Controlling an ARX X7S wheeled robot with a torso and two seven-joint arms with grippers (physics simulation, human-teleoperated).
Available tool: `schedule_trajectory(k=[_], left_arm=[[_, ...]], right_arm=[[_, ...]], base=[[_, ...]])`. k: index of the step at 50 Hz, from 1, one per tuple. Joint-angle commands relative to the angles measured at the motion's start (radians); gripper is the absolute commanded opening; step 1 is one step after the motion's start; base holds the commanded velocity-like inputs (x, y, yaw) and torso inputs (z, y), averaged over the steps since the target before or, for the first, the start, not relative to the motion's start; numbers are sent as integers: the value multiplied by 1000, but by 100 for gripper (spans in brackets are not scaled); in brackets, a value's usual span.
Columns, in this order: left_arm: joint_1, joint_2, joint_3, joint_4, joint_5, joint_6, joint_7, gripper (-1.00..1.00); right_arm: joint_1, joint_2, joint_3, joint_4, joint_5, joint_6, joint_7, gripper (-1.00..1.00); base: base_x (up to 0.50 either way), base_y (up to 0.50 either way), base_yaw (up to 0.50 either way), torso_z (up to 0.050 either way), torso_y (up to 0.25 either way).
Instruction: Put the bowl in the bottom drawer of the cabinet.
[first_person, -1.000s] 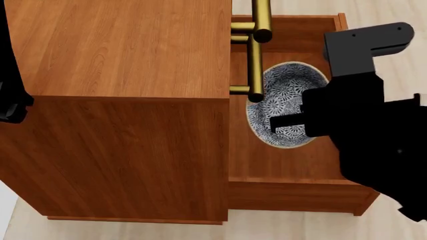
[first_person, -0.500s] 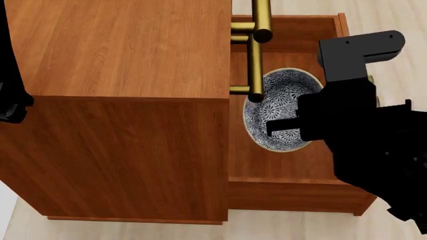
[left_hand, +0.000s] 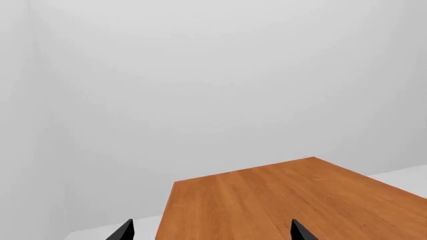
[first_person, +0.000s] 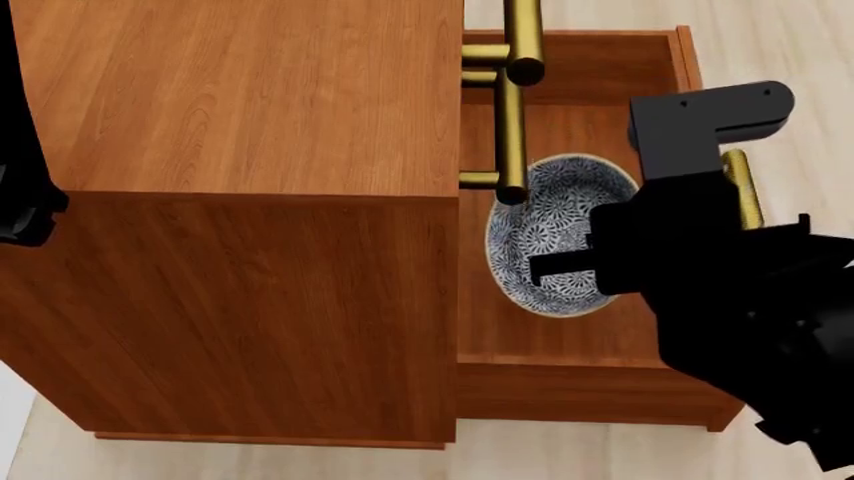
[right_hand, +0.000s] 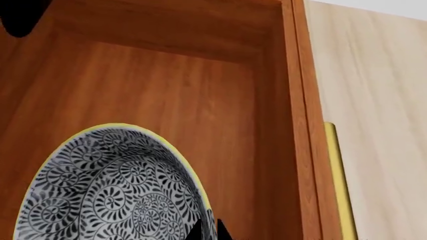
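Bowl (first_person: 550, 228) in right tool's (first_person: 567, 262) grip.

The blue-patterned bowl (first_person: 554, 232) sits, seemingly tilted, inside the cabinet's (first_person: 240, 200) pulled-out bottom drawer (first_person: 587, 375).

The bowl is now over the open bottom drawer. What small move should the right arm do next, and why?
Probably lower a little, then release. The bowl hangs tilted inside the bottom drawer, its rim pinched by the right end effector, with bare drawer floor around it. The pictures do not show whether it already rests on that floor, so easing down first seems safer than dropping it.
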Motion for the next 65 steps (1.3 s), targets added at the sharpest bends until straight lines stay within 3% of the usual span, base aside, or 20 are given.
schedule_trajectory(k=[1, 30, 31, 65], left_arm=[[3, 0, 4, -8, -3, -1, 10, 100], [1, 0, 14, -12, 0, 3, 9, 100], [1, 0, 14, -11, 0, 3, 8, 100], [-6, 5, 22, -14, 0, 9, 4, 100]], right_arm=[[-3, -11, -7, 24, -29, -19, -19, -100], [-18, -25, -21, 71, -49, -47, -53, -100], [-15, -23, -20, 70, -48, -43, -50, 100], [16, 43, 1, -26, -5, 40, 22, 100]], base=[[0, 0, 0, 0, 0], [2, 0, 0, 0, -3], [0, 0, 0, 0, 0], [2, -2, -3, 0, -2]])
